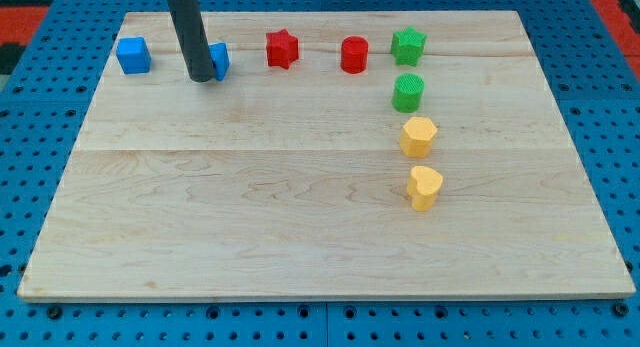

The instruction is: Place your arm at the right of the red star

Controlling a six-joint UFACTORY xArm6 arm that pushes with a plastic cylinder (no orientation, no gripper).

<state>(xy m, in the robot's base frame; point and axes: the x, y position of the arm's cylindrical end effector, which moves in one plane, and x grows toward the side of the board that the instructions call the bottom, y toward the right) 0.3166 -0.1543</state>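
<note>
The red star sits near the view's top, a little left of centre, on the wooden board. My tip is at the view's top left, well to the left of the red star. It stands in front of a blue block and partly hides it, so the block's shape is unclear. A red cylinder stands to the right of the red star, with a gap between them.
A blue cube sits at the top left. A green star and a green cylinder are at the top right. A yellow hexagon and a yellow heart lie below them.
</note>
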